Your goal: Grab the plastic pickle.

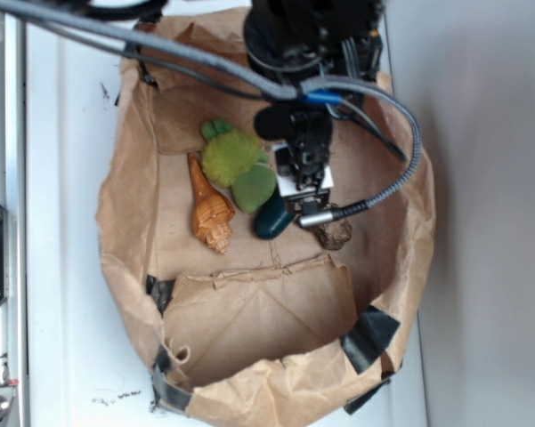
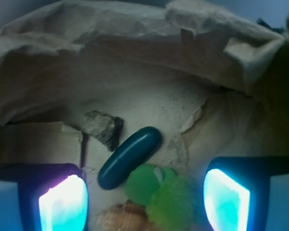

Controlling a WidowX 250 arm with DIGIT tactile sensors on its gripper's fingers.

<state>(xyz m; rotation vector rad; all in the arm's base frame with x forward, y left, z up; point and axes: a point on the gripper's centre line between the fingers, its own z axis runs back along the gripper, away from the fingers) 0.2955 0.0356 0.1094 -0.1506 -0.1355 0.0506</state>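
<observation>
A brown paper bag (image 1: 133,178) with its sides rolled down lies open on a white tabletop (image 1: 62,133). Pieces of black tape (image 1: 370,336) hold its rim at several places. Inside lies an orange spiral shell (image 1: 209,212). Just beside the shell is a fuzzy lime-green plush toy (image 1: 229,153), and a pale green ball (image 1: 254,188) touches the toy. A small grey-brown rough lump (image 2: 103,127) rests on the bag floor.

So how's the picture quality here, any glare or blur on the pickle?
Wrist view: pickle fairly sharp with a soft sheen, fingers blurred and glowing cyan, corners dim. Exterior view: evenly lit, pickle dark and partly hidden under the gripper.
</observation>
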